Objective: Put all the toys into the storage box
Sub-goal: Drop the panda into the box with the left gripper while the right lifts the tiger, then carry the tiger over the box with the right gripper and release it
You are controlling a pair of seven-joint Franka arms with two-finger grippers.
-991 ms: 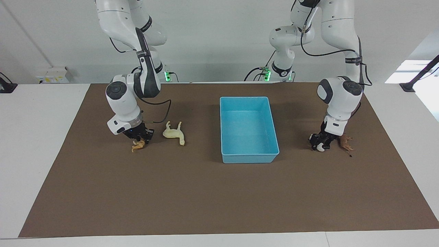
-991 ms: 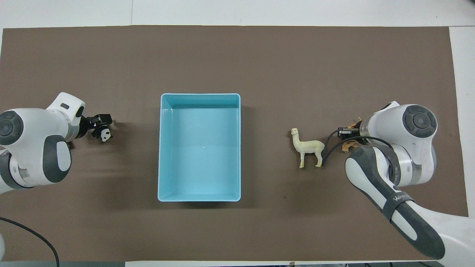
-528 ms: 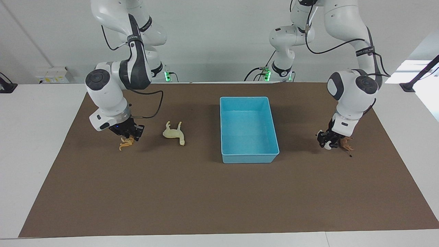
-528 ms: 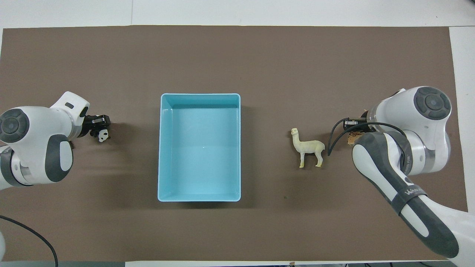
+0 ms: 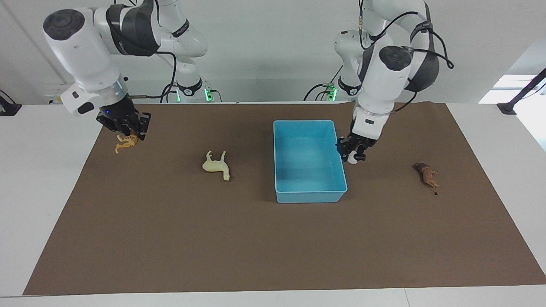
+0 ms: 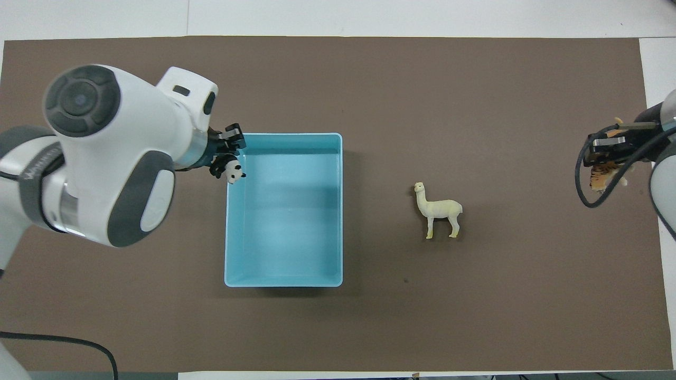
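I see the smooth light blue storage box [image 5: 309, 194] mid-mat. My left gripper [image 5: 352, 150] clamps the glossy panda [image 6: 233, 172] over its wall. My right gripper [image 5: 128, 128] pinches the orange tiger [image 5: 124, 145] aloft. The cream llama [image 6: 438, 209] and brown lion [image 5: 427, 175] lie on the mat.

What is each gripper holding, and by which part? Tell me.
Left gripper holds the panda over the storage box edge; right gripper holds the tiger. Grip points cannot be told.
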